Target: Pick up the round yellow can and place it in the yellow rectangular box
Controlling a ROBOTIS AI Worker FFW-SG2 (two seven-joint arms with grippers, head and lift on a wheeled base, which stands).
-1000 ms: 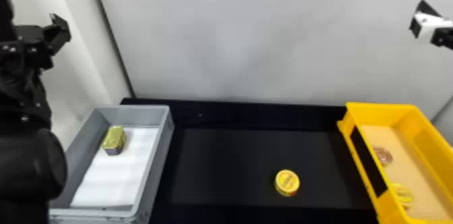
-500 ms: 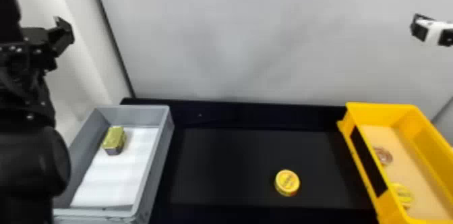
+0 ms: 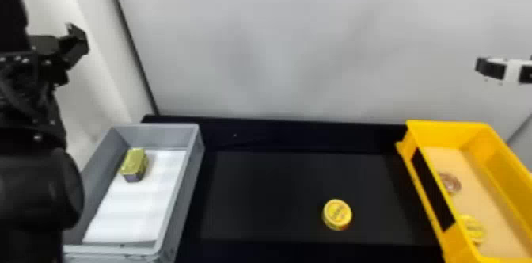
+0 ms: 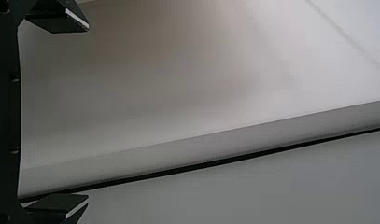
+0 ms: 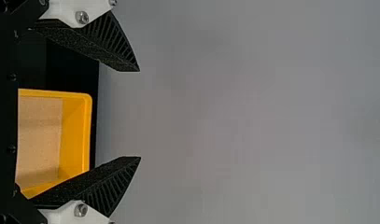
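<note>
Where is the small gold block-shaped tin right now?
The tin is at left in the head view, inside the grey box, on its white lining near the far left corner.

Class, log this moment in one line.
yellow can: on black surface | yellow box: right of can | right gripper: open, empty | left gripper: open, empty

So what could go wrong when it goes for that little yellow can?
The round can lies on the black table, so the right gripper, open now, might nudge it away rather than grip it. The can could catch on the raised side of the yellow box. Inside, it might land on the round yellow item and tip.
</note>
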